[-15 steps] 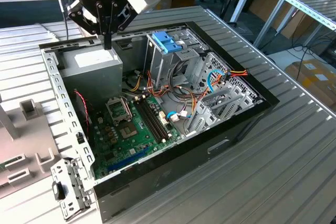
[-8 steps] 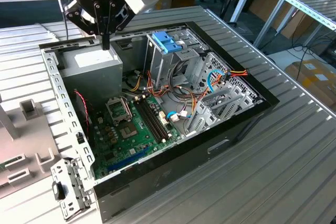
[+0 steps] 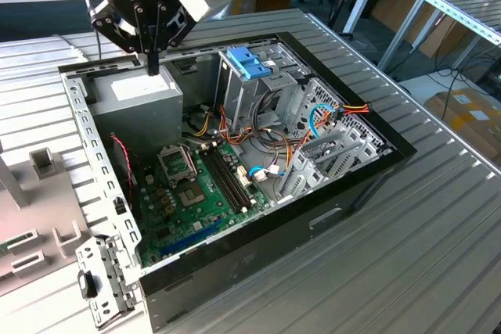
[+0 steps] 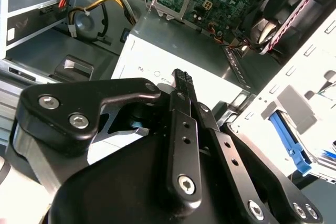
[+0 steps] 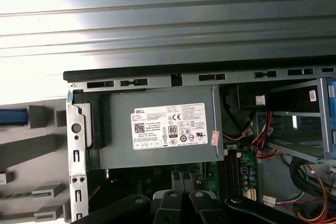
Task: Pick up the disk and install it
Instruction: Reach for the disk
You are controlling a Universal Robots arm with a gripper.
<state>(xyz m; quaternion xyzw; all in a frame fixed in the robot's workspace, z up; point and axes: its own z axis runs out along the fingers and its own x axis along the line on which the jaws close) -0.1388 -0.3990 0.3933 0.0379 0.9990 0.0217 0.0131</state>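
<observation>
On a slatted metal bench [image 3: 407,193], an open computer case [image 3: 313,217] lies flat while the gripper [image 3: 153,64], clenched on nothing, hangs just over the power supply [image 3: 145,93]. Where the disk lies cannot be told. It is likely stiff, dense and shock-sensitive, and best pinched across its long metal edges.

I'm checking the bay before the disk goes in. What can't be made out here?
- Exterior view: inside the bay, covered by the blue latch.
- Exterior view: whether the gripper touches the power supply; the angle hides any gap.
- Second wrist view: the power supply's near part, behind the gripper.
- First wrist view: the motherboard, cut off by the frame edge.
</observation>
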